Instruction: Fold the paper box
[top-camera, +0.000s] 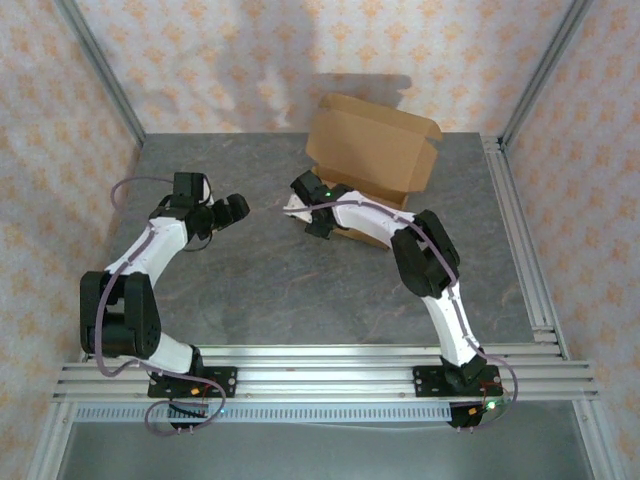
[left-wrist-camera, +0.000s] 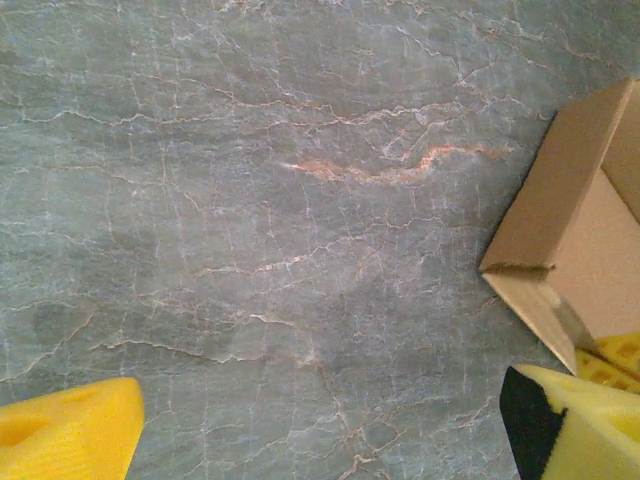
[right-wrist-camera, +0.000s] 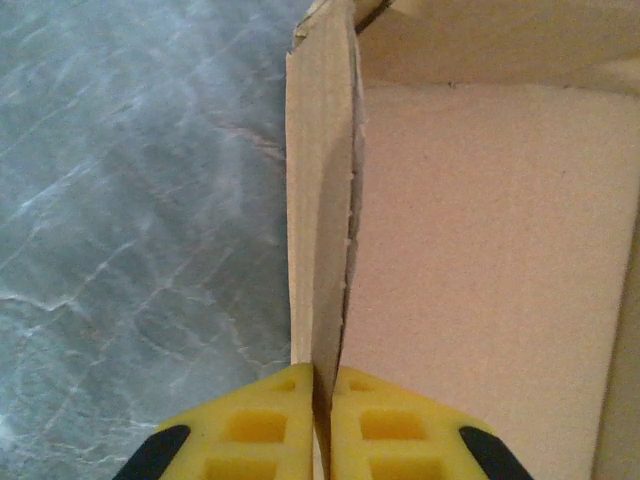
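Right gripper (right-wrist-camera: 322, 385): clamped on the paper box, its two yellow pads (right-wrist-camera: 250, 430) pressed flat against either face of one thin upright side wall (right-wrist-camera: 322, 200) (the cardboard edge runs straight up between them in the right wrist view). From above it sits at the box's left end, low over the table.

Left gripper (top-camera: 235, 207): spread wide and holding nothing; it hangs over bare tabletop, well apart from the right gripper, pointing toward the box. Its yellow fingers (left-wrist-camera: 65, 430) sit at the two lower corners of the left wrist view, with stone surface between them.

Table (top-camera: 260, 290): grey marbled surface with pale and rust-coloured veins, framed by aluminium rails (top-camera: 320, 365) at the near edge, where both arm bases are bolted.

Paper box (top-camera: 370, 150): plain brown cardboard, on the far half of the table, right of centre, close to the patterned back wall. It is partly erected, an open tray resting on the table, with the right arm (top-camera: 430, 255) crossing in front of its lower part.

Lid (top-camera: 365, 145): stands up from the rear of the tray, with a small tab (top-camera: 432, 132) bent at its right end.

Box corner (left-wrist-camera: 520, 270): shows at the right edge of the left wrist view (open top, pale inside face), near the left gripper's right finger.
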